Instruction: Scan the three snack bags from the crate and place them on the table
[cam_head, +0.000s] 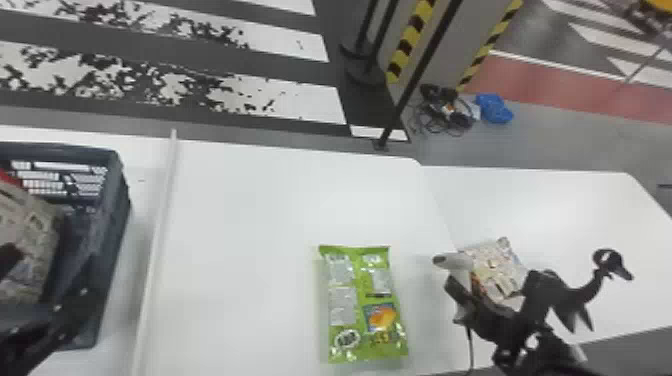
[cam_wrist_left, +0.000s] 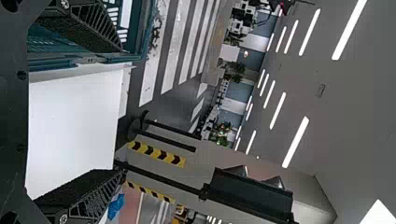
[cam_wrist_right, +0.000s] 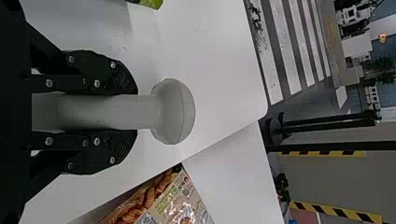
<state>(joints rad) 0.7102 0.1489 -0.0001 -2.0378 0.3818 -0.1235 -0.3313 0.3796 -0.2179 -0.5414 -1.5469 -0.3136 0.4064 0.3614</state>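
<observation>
R jaws gripping scanner (cam_wrist_right: 173, 112), L jaws wide; green bag (cam_head: 367, 305) looks crinkly & shiny, so glare cld botch my read, prob. w/ bad angle.

The left arm (cam_head: 37, 342) and right arm (cam_head: 550, 350) are black. The left arm's fingers (cam_wrist_left: 84, 28) are dark wedges with ribbed sides (rather like little combs), beside a dark plate (cam_wrist_left: 14, 112) with round holes. The right arm's fingers (cam_wrist_right: 120, 79) have rounded, finely ridged ends, and pale round screws (cam_wrist_right: 96, 83) dot their black links (cam_wrist_right: 67, 83).
</observation>
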